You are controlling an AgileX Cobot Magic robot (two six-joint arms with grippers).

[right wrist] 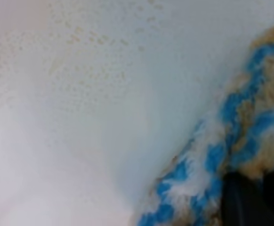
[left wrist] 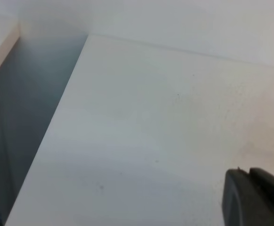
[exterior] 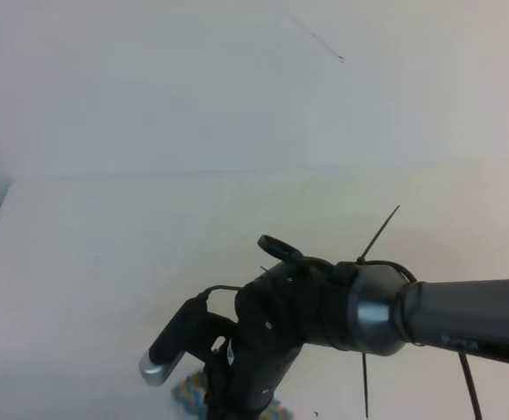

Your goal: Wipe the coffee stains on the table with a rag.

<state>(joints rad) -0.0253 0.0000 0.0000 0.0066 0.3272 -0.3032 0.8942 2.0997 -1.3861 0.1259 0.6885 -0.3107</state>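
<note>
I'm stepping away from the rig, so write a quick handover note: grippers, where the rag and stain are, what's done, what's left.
Right gripper: shut on the rag, pressing it onto the table at the near edge of the high view.
Left gripper: idle above bare table, holding nothing; open or shut is unclear.
Coffee stains: no full blotch visible, only faint tan speckled residue beside the rag.
Done: rag grasped and on the surface.
Left: wipe off the residue.

The right arm (exterior: 464,315) is matte black with a silver collar band, thin black cables and a silver-capped cylinder.
</note>
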